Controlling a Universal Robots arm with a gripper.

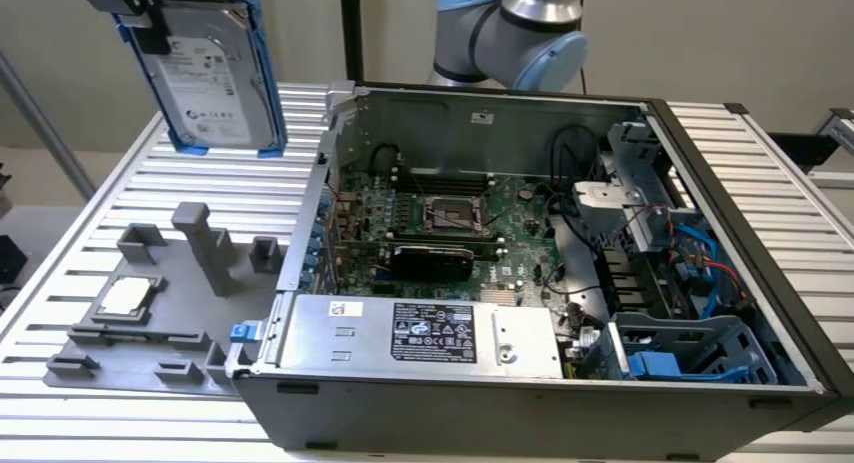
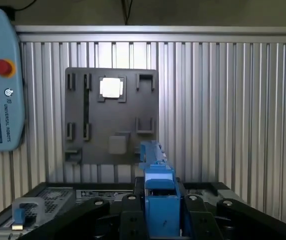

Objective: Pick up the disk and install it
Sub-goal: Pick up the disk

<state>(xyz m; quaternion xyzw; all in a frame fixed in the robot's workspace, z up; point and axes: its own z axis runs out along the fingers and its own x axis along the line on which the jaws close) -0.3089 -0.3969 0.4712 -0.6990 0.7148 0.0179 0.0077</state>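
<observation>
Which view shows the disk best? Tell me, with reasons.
The exterior view: the disk hangs in the air, its labelled face in full sight. The wrist view gives it edge-on, a blue rail between the jaws.

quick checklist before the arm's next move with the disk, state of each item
1. Grip: ok, the gripper is shut on the disk, holding its blue rails.
2. Lifted off the grey fixture: ok, the disk hangs in the air.
3. Access to the computer case: ok, its side is open.
4. Disk over the case: not ok, it hangs off to the exterior view's left of it.
5. Slot in the blue drive cage free: cannot tell, its walls hide part of the inside.
</observation>
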